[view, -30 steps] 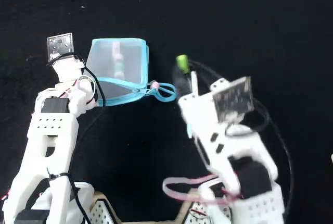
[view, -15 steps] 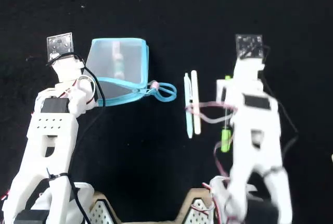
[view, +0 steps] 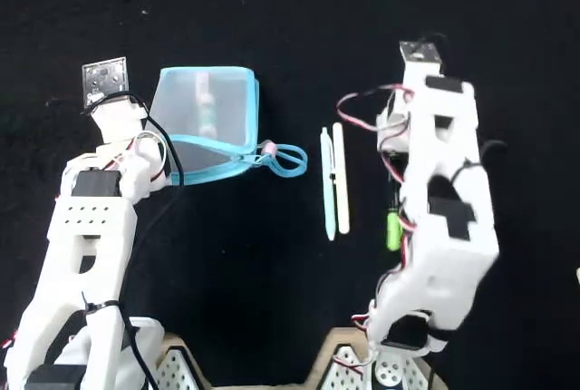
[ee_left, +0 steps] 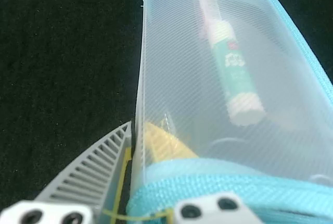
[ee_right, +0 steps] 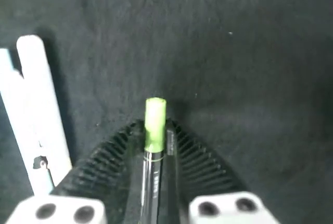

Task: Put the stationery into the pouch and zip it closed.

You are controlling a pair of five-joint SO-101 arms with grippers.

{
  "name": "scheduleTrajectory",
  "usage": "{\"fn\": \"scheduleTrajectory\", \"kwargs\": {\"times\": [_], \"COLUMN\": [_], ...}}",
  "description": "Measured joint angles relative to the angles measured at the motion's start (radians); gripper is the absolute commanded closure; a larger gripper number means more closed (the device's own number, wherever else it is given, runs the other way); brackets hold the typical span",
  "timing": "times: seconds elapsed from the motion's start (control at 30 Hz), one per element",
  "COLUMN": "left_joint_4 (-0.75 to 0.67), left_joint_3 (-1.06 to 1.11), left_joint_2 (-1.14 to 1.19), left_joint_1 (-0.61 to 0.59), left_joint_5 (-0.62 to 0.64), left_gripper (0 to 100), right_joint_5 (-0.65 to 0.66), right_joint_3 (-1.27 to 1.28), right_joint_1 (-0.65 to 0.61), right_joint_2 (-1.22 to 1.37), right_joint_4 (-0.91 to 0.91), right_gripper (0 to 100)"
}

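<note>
The translucent pouch (view: 207, 111) with blue trim lies at the back left, its zip pull and loop (view: 283, 158) to its right. Inside it is a white and green tube (ee_left: 231, 73). My left gripper (ee_left: 136, 148) is shut on the pouch's edge, one grey finger (ee_left: 99, 174) outside and one yellow finger (ee_left: 166, 148) inside. A pale blue pen (view: 328, 183) and a white pen (view: 342, 178) lie side by side mid-table. My right gripper (ee_right: 154, 130) is shut on a green-capped pen (ee_right: 154, 122), held low over the cloth just right of the two pens (view: 392, 229).
The table is covered in black cloth (view: 507, 63). The right arm's body (view: 444, 218) is folded over the area right of the pens. The arm bases (view: 181, 367) stand at the front edge. Open cloth lies at the back and far right.
The right arm has swung away from the pouch's side, carrying the green-capped pen to the right of the two lying pens. The left arm and pouch have stayed still.
</note>
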Motion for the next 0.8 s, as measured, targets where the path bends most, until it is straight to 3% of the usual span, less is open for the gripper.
{"fn": "scheduleTrajectory", "kwargs": {"times": [0.23,0.43,0.8], "left_joint_4": [0.0,0.0,0.0], "left_joint_3": [0.0,0.0,0.0], "left_joint_2": [0.0,0.0,0.0], "left_joint_1": [0.0,0.0,0.0], "left_joint_5": [0.0,0.0,0.0], "left_gripper": [97,97,97], "right_joint_5": [0.057,0.092,0.092], "right_joint_3": [-0.311,-0.473,-0.66], "right_joint_1": [-0.006,-0.04,-0.044], "right_joint_2": [0.141,0.18,0.431], "right_joint_4": [0.204,0.344,0.394], "right_gripper": [92.1,82.4,88.8]}}
